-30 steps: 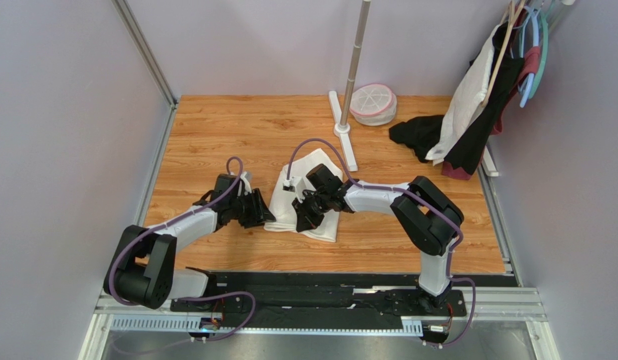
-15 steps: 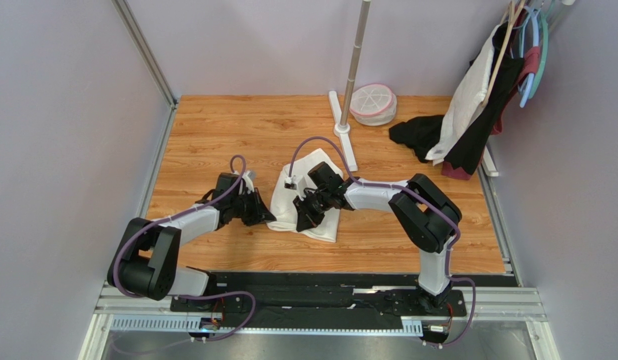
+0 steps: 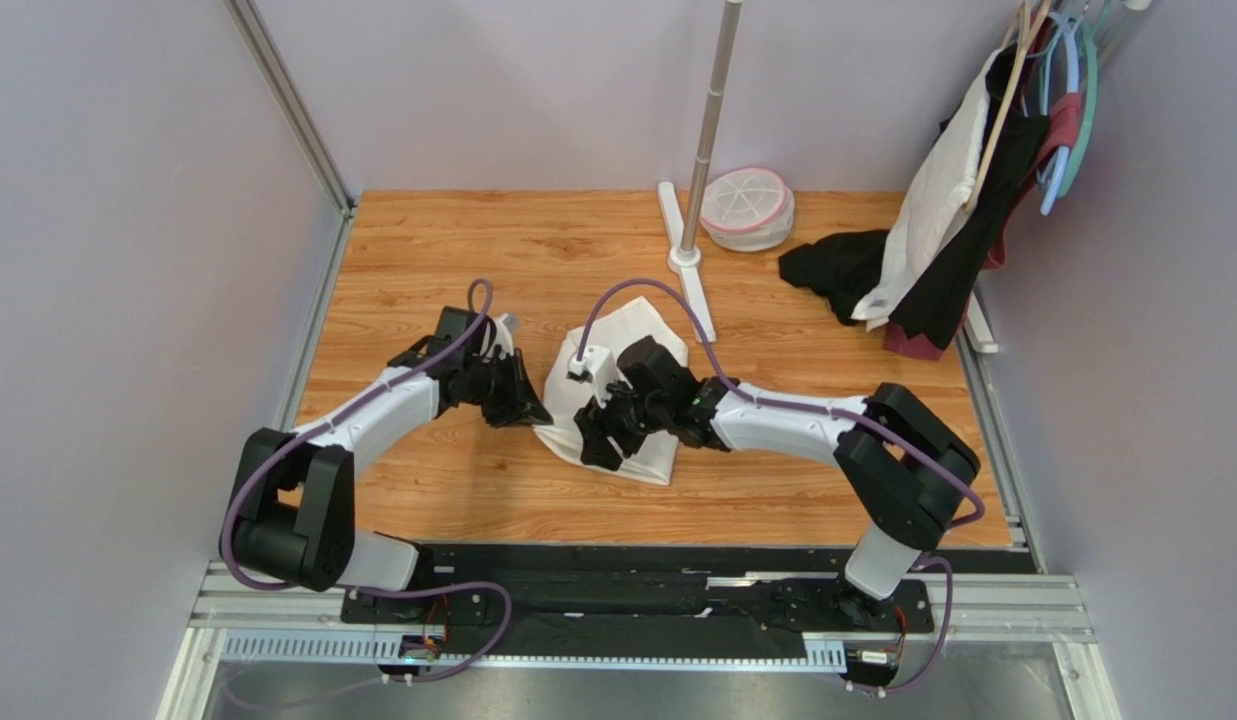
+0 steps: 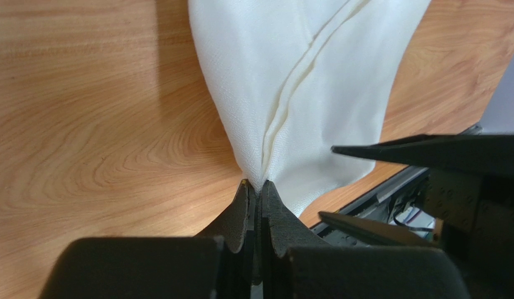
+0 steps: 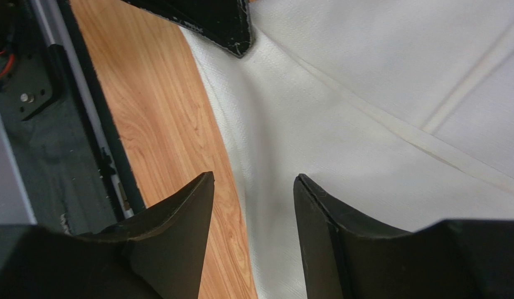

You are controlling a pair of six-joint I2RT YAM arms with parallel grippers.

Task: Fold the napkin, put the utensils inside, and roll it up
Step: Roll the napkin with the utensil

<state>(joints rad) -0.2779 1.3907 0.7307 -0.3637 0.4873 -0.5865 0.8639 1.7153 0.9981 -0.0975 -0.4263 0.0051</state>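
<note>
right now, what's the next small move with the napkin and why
Probably lift the left gripper a little and draw its pinched edge across the napkin to make the fold. Its jaws are shut on the napkin, while the right gripper hangs open over its edge, holding nothing, so the napkin looks free to follow.

Nothing legible anywhere I look: the napkin just ahead of the left gripper is plain, unmarked cloth.

Napkin was plain cream-white cloth, folded into a rough oblong and lying mid-table on the wood. Long axis ran roughly near-to-far. Hemmed seam showed on the top layer. Its left edge was gathered into a tight pinch.
</note>
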